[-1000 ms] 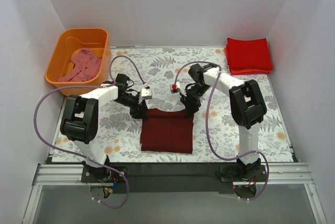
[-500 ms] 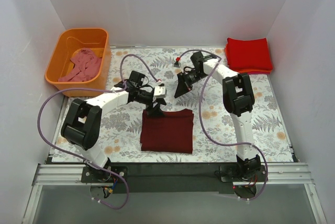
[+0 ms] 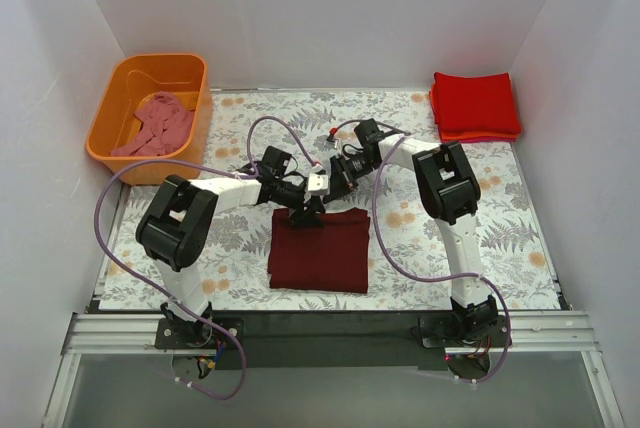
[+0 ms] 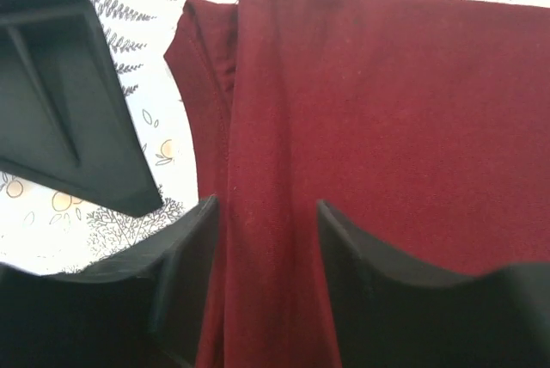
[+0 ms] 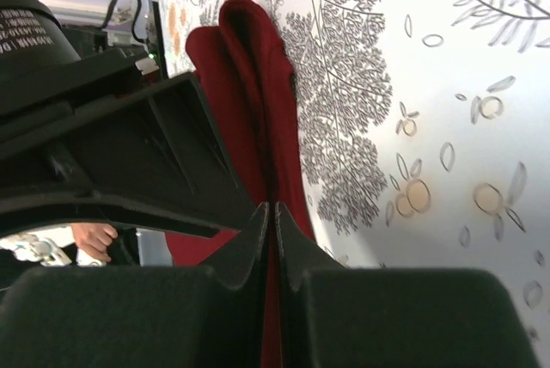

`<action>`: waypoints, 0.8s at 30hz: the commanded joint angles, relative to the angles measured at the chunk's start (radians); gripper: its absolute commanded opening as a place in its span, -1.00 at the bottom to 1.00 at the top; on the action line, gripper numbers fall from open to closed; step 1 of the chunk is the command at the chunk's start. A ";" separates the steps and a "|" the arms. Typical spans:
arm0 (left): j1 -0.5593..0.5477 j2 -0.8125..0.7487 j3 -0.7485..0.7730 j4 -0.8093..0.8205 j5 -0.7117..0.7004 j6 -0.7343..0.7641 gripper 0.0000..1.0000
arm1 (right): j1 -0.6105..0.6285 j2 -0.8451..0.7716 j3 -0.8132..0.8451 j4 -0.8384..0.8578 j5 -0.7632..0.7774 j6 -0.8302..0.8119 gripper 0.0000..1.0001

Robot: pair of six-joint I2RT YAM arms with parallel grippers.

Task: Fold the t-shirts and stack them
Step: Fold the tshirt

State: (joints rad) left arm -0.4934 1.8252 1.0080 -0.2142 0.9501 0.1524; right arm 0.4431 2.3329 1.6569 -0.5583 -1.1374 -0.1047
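Soft, floppy dark maroon folded cotton t-shirt [image 3: 320,253] on flowery worktop [image 3: 500,238]. Left end effector [image 4: 266,209] spread over its edge, right end effector [image 5: 269,210] pressed together. Best grabbed by thick fold.

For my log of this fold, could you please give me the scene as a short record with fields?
maroon shirt: folded, centre of table
left hand: open, astride the shirt's far edge
right hand: shut, by that edge
red stack: far right corner
pink shirt: crumpled in tub, far left
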 commanded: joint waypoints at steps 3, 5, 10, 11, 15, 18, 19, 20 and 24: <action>-0.017 -0.007 -0.019 0.048 -0.013 0.007 -0.30 | 0.031 0.000 -0.020 0.129 -0.064 0.095 -0.81; -0.022 -0.018 -0.032 0.049 -0.014 0.025 -0.55 | 0.036 0.008 -0.025 0.129 -0.064 0.094 -0.82; -0.028 -0.073 -0.080 0.084 -0.008 0.039 -1.00 | 0.052 0.011 -0.057 0.129 -0.084 0.073 -0.83; -0.030 -0.107 -0.106 0.090 -0.008 0.059 -1.00 | 0.060 0.011 -0.063 0.130 -0.090 0.069 -0.84; -0.046 -0.205 -0.205 0.165 -0.034 0.101 -1.00 | 0.078 0.022 -0.100 0.127 -0.113 0.048 -0.85; -0.063 -0.251 -0.250 0.210 -0.071 0.122 -1.00 | 0.078 0.043 -0.126 0.127 -0.117 0.037 -0.87; -0.068 -0.273 -0.272 0.251 -0.080 0.122 -1.00 | 0.080 0.048 -0.131 0.127 -0.119 0.034 -0.87; -0.071 -0.283 -0.279 0.260 -0.094 0.119 -1.00 | 0.080 0.054 -0.141 0.126 -0.119 0.024 -0.88; -0.073 -0.326 -0.312 0.308 -0.119 0.121 -1.00 | 0.080 0.065 -0.166 0.115 -0.096 -0.022 -0.88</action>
State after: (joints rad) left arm -0.5640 1.5581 0.7166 0.0162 0.8597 0.2478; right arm 0.5156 2.3615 1.5383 -0.4286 -1.2518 -0.0635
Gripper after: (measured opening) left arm 0.031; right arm 0.063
